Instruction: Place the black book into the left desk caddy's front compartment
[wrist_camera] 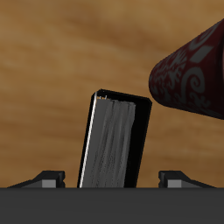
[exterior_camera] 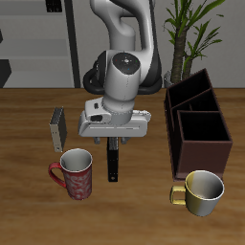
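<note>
The black book [exterior_camera: 113, 165] is a thin dark slab on the table, running from under my gripper toward the front edge. My gripper [exterior_camera: 115, 144] hangs right over its far end, open. In the wrist view the book [wrist_camera: 114, 140] sits between my two fingertips [wrist_camera: 48, 180], with a gap on each side. The left desk caddy [exterior_camera: 197, 142] is a dark reddish-brown open box with dividers. It stands apart from the book, off to the side.
A red patterned mug [exterior_camera: 75, 175] stands close beside the book; it also shows in the wrist view [wrist_camera: 188, 74]. A grey book [exterior_camera: 57, 129] stands farther back. A yellow mug [exterior_camera: 201, 189] sits in front of the caddy. A plant [exterior_camera: 191, 29] is behind the caddy.
</note>
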You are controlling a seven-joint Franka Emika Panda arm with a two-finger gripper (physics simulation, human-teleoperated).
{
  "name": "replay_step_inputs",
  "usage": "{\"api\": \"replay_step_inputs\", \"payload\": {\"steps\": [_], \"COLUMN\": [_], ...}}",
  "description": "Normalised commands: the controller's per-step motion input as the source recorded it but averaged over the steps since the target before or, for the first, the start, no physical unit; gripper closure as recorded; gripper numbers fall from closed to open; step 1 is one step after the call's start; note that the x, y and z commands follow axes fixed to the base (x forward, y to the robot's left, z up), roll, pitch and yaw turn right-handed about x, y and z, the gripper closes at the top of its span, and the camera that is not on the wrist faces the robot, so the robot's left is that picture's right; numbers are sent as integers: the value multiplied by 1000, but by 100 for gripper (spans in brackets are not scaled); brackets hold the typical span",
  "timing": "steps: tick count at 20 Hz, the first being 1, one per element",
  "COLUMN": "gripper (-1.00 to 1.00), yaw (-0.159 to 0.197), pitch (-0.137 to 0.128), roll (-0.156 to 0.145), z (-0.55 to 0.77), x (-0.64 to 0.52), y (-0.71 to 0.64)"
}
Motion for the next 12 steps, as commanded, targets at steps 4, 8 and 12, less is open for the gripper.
{"api": "replay_step_inputs", "payload": {"steps": [4, 8, 12], "gripper": [100, 100, 100], "yaw": [1, -3, -19], "pitch": [-5, -4, -25], "roll": [7, 11, 10], "z": [33, 50, 191], "x": [-26, -42, -67], "y": [16, 22, 87]}}
